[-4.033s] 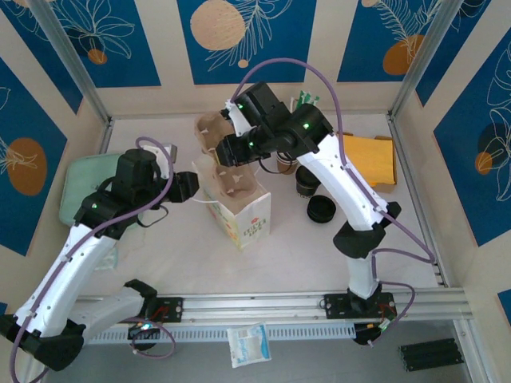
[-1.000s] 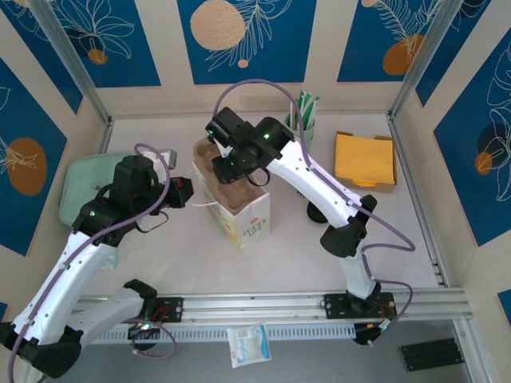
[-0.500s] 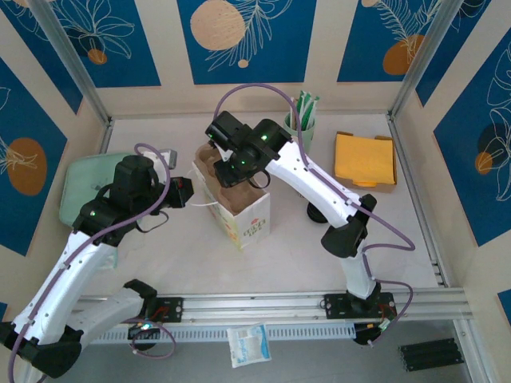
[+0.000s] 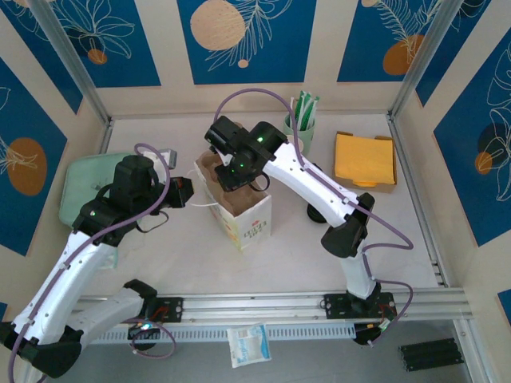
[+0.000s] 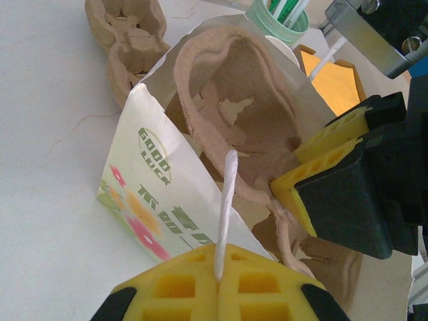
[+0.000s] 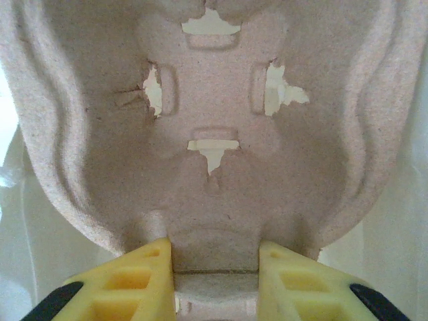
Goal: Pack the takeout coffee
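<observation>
Brown moulded pulp fills the space between the fingers of the right pincer (image 6: pixel 215 265): it is part open around the middle bridge of a cup carrier (image 6: pixel 214 127), and the yellow pads are not yet closed on that bridge. This pincer hangs over the mouth of the paper bag (image 4: pixel 249 217), and the carrier below it is already partly inside the bag, tilted and not yet flat on the bottom, as far as I can judge.

The left pincer (image 5: pixel 217 284) is fully closed on the white twisted handle (image 5: pixel 226 200) of the bag, which rises straight from its fingers. It seems to keep the bag standing and its mouth wide.

The cup holes of the carrier are empty. Where the takeout coffee stands I cannot tell; a dark round object (image 4: pixel 317 212) beside the elbow of the right arm, well apart from both pincers, may be it or may be a loose lid.

So I judge the task to be in its middle part. The bag is open and the carrier is going in. To seat the carrier, fetch the capped cup and place it in a hole is all left to do.
</observation>
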You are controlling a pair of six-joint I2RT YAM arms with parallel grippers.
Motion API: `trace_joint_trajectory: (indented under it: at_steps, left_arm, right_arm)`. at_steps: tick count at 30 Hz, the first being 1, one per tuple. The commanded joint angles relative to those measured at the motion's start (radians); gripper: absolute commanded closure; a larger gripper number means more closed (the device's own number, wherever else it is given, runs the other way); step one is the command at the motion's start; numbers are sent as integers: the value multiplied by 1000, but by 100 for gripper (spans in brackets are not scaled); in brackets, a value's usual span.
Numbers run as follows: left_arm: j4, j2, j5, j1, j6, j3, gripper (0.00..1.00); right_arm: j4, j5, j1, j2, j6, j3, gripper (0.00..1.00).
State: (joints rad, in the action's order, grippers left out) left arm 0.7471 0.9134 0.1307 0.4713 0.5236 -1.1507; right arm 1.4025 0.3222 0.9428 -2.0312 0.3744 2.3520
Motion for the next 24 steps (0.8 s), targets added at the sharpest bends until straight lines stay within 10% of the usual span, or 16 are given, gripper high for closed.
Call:
trace_joint_trajectory:
  at_steps: [1,24]
  left_arm:
    - [-11,-5,12,-11,9,-5,100]
    - [-20,-6,17,-11,9,-1,100]
  right_arm:
    - [10,-6,7,-9,18,-7,71]
    - [39,17,19,-53,18,-2,72]
